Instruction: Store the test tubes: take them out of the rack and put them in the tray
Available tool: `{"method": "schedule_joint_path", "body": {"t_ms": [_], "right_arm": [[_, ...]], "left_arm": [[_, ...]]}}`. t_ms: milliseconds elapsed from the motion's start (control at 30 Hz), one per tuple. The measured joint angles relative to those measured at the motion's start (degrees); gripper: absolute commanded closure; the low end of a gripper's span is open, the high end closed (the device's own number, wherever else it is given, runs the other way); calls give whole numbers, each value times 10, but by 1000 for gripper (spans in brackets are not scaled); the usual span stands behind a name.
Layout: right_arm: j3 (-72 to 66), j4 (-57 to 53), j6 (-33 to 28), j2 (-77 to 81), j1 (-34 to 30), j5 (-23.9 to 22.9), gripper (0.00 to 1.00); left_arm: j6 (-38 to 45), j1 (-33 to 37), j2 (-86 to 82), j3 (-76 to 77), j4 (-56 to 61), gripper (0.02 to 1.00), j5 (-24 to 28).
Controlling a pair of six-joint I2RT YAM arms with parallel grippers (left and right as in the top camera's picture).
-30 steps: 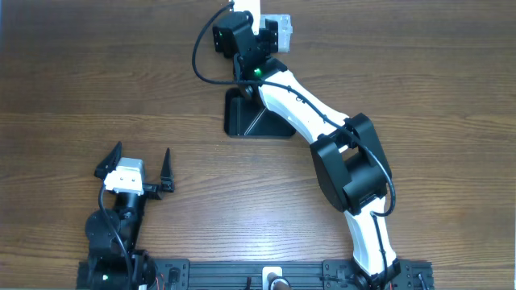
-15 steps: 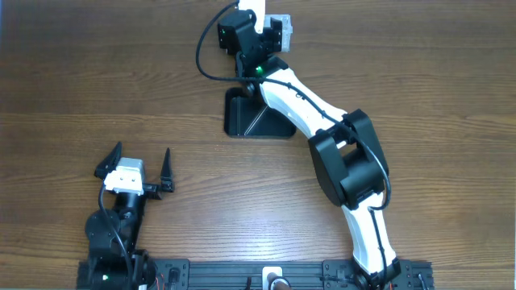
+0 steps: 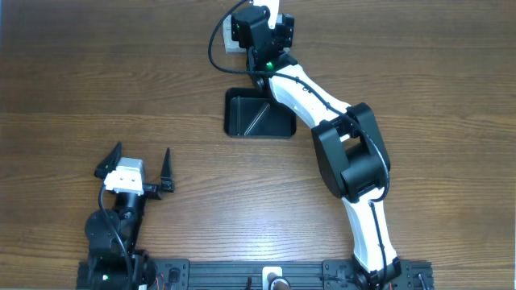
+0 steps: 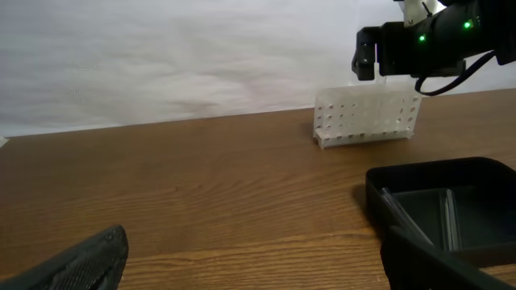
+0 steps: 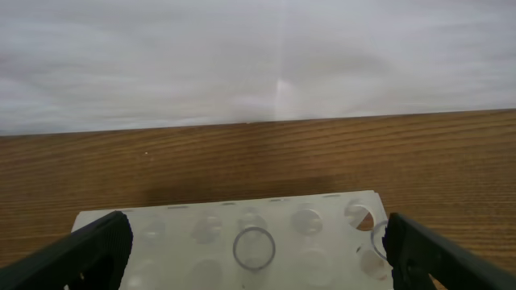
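Overhead, the black tray [image 3: 235, 115] on the worktop [image 3: 81, 80] holds a test tube [image 3: 258, 121] lying diagonally; the left fingers [image 3: 167, 163] are spread, holding nothing; left wrist: the white rack [image 4: 367, 119] stands beyond the tray; right wrist: the right fingers [image 5: 81, 254] are spread wide over the rack, one upright tube [image 5: 253, 247] between them.

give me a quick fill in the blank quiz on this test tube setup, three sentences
1. The right hand hangs above the white ____.
2. The tray on the table is coloured ____.
3. The left hand holds nothing and is ____.

Missing words: rack; black; open
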State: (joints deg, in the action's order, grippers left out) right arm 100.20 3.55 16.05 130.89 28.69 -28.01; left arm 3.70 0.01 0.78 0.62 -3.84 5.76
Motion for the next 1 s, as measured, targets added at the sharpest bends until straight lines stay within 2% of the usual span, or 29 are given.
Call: {"method": "schedule_joint_path", "body": {"t_ms": [200, 433, 667, 833, 1000], "right_arm": [[0, 16, -4, 9, 0, 0, 7], [0, 25, -11, 12, 0, 0, 130], [0, 25, -13, 23, 0, 2, 163], [0, 23, -13, 26, 0, 2, 242], [0, 17, -15, 26, 0, 2, 367]], "left_arm": [[0, 0, 0, 0, 0, 18, 0], [0, 0, 0, 0, 0, 18, 0], [0, 0, 0, 0, 0, 18, 0], [0, 0, 0, 0, 0, 18, 0], [0, 0, 0, 0, 0, 18, 0]]}}
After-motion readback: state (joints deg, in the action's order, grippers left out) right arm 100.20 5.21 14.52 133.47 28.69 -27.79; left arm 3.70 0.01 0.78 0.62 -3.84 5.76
